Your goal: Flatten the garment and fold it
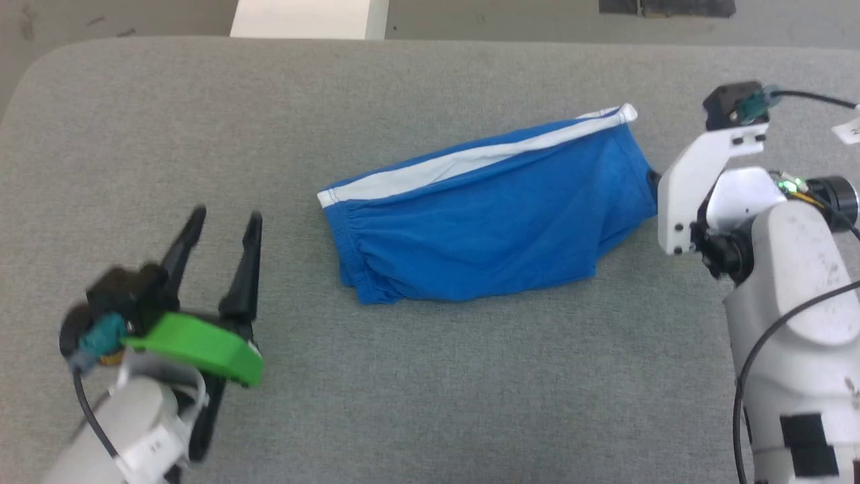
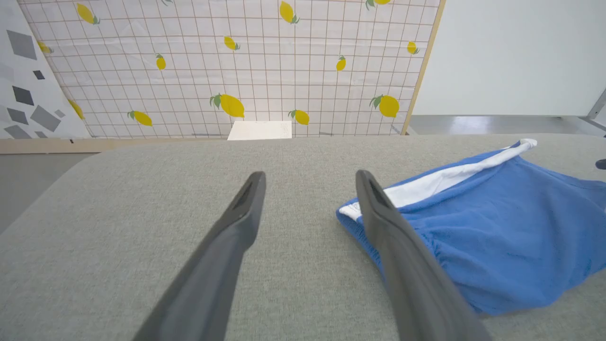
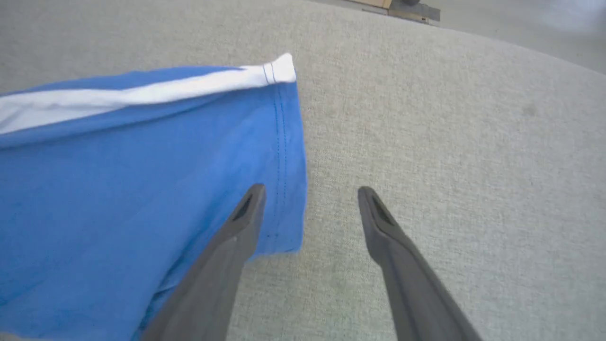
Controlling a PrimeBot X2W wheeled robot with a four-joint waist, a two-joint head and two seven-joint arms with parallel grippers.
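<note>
The garment [image 1: 484, 222] lies on the grey padded table [image 1: 430, 376], folded into a long blue bundle. Its white stripe runs along the far edge, the gathered waistband points left and the hem points right. My left gripper [image 1: 226, 215] hovers open to the left of the waistband, holding nothing; in the left wrist view the left gripper [image 2: 308, 175] has the garment [image 2: 497, 237] beside its right finger. My right gripper [image 3: 311, 188] is open at the hem, with one finger over the garment [image 3: 142, 189] and the other over bare table. The right wrist bracket [image 1: 699, 181] hides those fingers in the head view.
The table has rounded far corners, with floor beyond them. A white box [image 1: 309, 19] stands past the far edge. A lemon-patterned grid panel [image 2: 236, 66] rises behind it. Bare grey table surface lies in front of the garment and to its left.
</note>
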